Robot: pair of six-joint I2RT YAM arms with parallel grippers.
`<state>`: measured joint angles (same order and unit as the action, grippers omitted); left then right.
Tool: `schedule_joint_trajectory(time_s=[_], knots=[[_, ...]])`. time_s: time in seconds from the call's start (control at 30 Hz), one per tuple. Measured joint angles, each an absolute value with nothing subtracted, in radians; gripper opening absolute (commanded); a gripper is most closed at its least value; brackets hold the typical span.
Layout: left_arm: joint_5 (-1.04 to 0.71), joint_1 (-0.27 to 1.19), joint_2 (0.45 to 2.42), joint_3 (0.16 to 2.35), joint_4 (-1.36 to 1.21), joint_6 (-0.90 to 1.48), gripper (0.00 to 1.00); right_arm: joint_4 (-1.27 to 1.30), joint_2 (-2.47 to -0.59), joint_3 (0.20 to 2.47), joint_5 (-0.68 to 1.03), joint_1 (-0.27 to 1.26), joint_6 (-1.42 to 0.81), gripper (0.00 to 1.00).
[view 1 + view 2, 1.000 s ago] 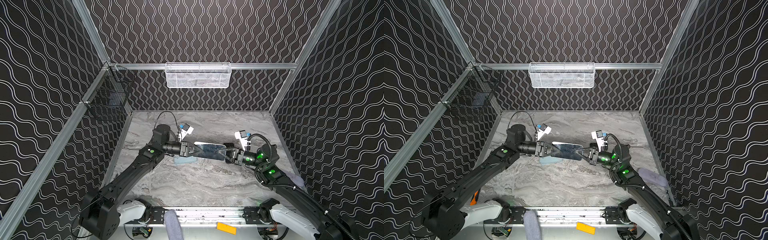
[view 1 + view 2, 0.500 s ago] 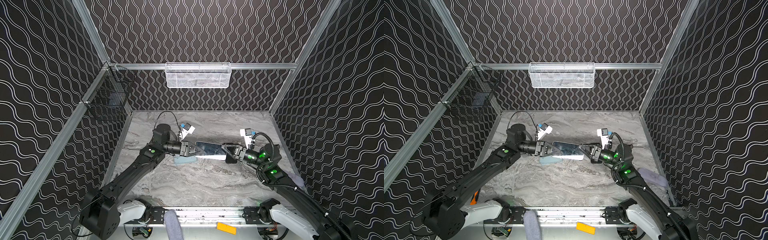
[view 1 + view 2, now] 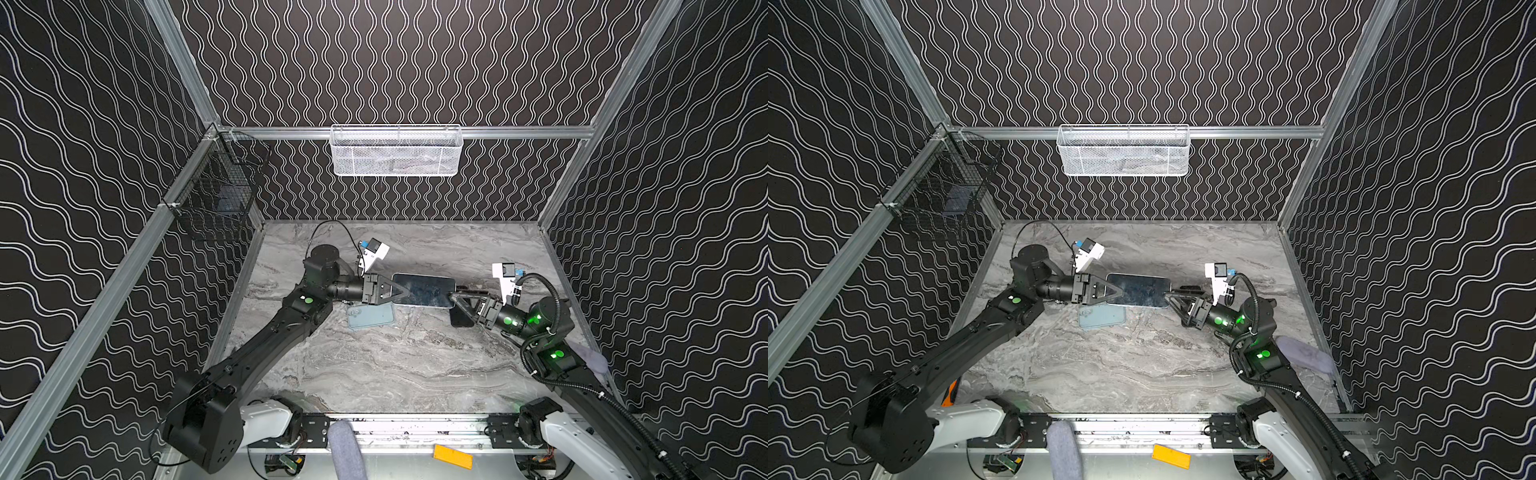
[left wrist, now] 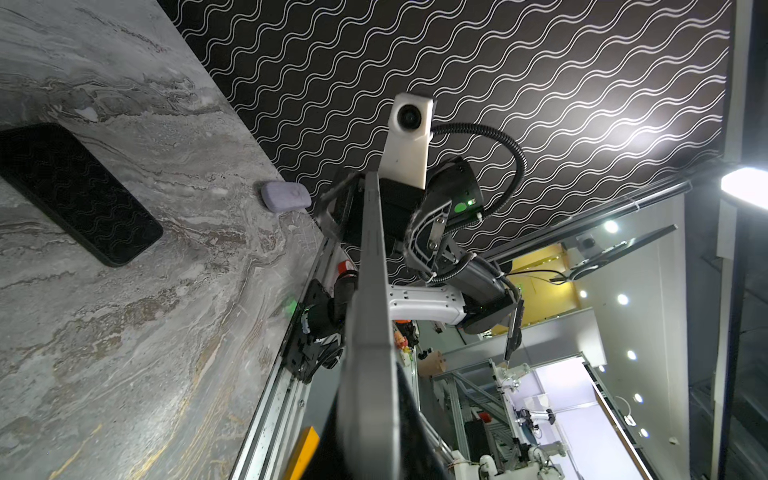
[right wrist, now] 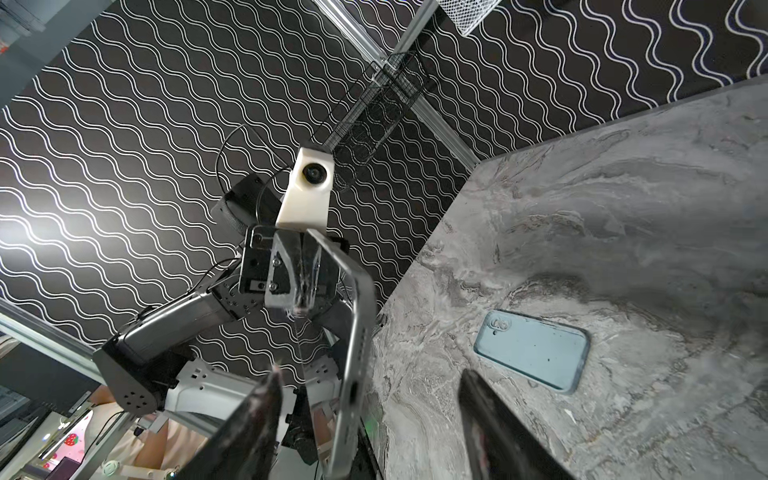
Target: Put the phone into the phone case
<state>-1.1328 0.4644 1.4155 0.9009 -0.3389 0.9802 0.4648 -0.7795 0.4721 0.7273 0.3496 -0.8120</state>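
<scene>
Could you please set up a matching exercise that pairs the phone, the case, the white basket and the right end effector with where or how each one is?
Things:
1. phone
2. case
3. white basket
4. right end effector

Places or states:
A. hangs on the back rail
B. open, one finger on either side of the phone's end
C. lies flat on the table
D. gripped above the table by the left end effector

Pairs: 1-D, 2-C, 3-A, 4-B
</scene>
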Motion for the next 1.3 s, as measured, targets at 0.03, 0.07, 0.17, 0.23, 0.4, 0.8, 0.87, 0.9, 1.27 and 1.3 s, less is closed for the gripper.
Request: schedule_joint_trajectory(time_s=[0.03, 0.07, 0.17, 0.23, 0.4, 0.8, 0.87, 0.9, 1.27, 1.3], knots=[[-1.134, 0.464, 1.422, 0.897, -0.373, 1.006, 0.00, 0.469, -0.780, 0.467, 0.741, 0.349, -0.818, 0.69], [-1.134, 0.463, 1.428, 0.895, -0.397, 1.027, 0.00, 0.476, -0.780, 0.463, 0.752, 0.347, -0.820, 0.69], [-1.134, 0.459, 1.442, 0.894, -0.456, 1.068, 0.00, 0.493, -0.780, 0.460, 0.802, 0.347, -0.823, 0.70], [-1.134, 0.457, 1.449, 0.888, -0.492, 1.090, 0.00, 0.506, -0.781, 0.460, 0.839, 0.347, -0.830, 0.70], [-1.138, 0.456, 1.477, 0.859, -0.621, 1.188, 0.00, 0.555, -0.796, 0.456, 0.892, 0.347, -0.860, 0.70], [-1.154, 0.429, 1.484, 0.802, -0.816, 1.328, 0.00, 0.855, -0.857, 0.345, 0.828, 0.346, -1.038, 0.69], [-1.154, 0.426, 1.479, 0.801, -0.811, 1.326, 0.00, 0.881, -0.864, 0.347, 0.822, 0.346, -1.050, 0.69], [-1.152, 0.425, 1.477, 0.801, -0.808, 1.320, 0.00, 0.887, -0.866, 0.351, 0.820, 0.346, -1.056, 0.69], [-1.148, 0.424, 1.454, 0.805, -0.721, 1.244, 0.00, 0.870, -0.869, 0.421, 0.792, 0.346, -1.053, 0.70], [-1.148, 0.424, 1.451, 0.805, -0.718, 1.238, 0.00, 0.869, -0.879, 0.434, 0.792, 0.346, -1.053, 0.70]])
